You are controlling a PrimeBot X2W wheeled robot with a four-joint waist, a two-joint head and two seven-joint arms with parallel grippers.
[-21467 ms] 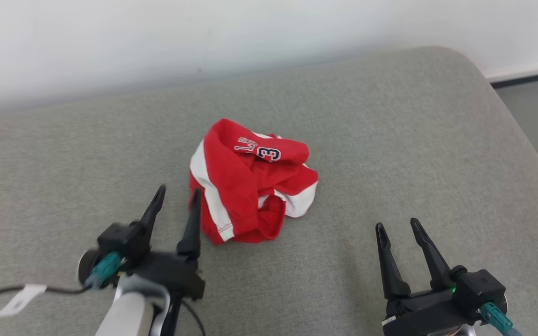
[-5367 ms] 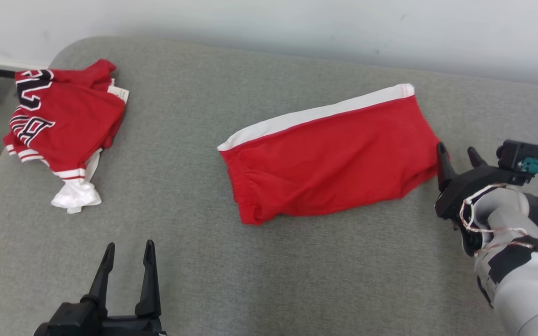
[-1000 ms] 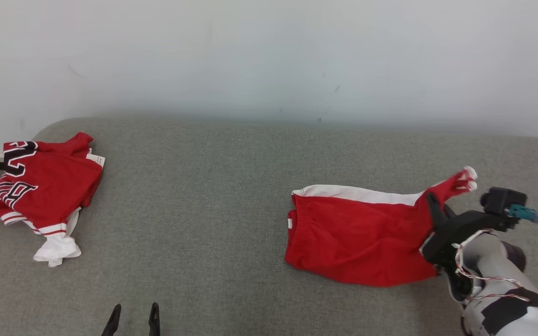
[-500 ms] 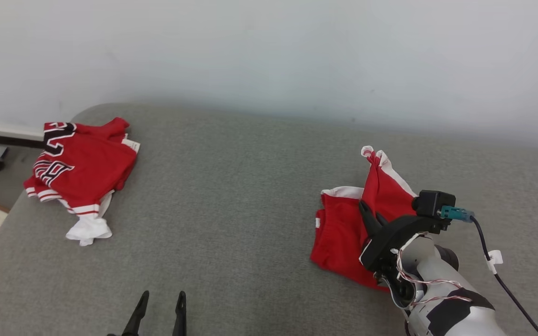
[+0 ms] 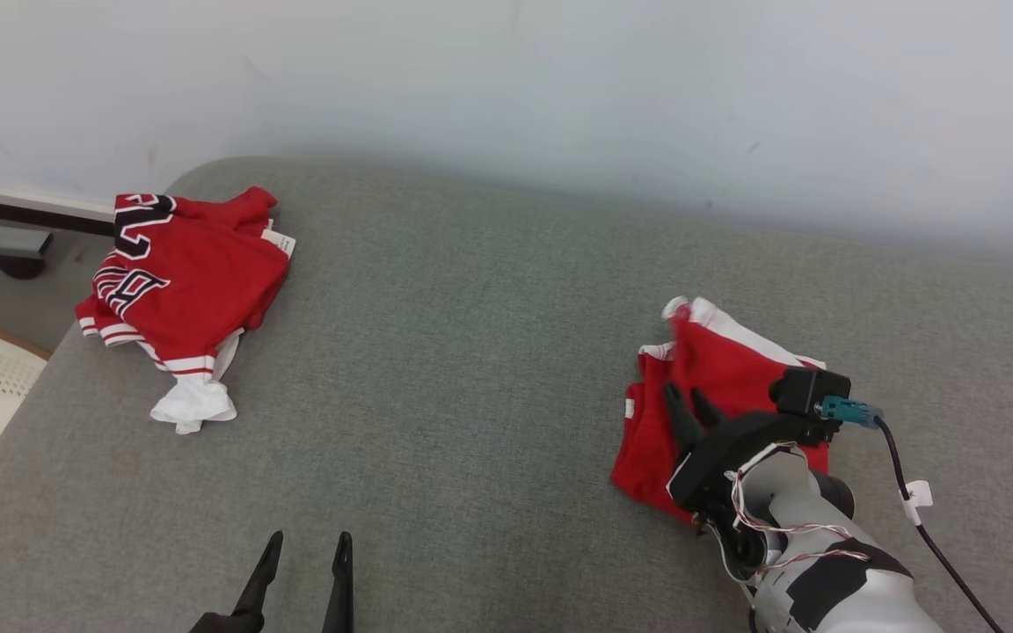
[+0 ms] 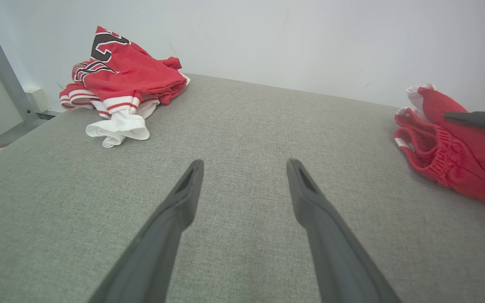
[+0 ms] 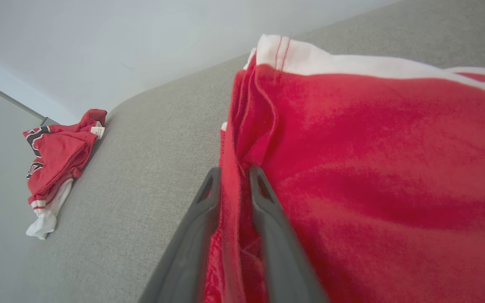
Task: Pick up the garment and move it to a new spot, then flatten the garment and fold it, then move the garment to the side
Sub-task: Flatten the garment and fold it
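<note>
Garment point(image 5: 735, 369): soft red knit, white side band, elastic waist, doubled over, bunched under and beyond right pincer point(image 5: 689, 409); near edge hidden by pale forearm. Fingers point(image 7: 196, 235) narrow, red fold between; pinched or loose, cannot tell. Left pincer point(image 6: 244, 166) wide, empty, over grey woven tabletop point(image 5: 471, 352); garment far right, cut off
</note>
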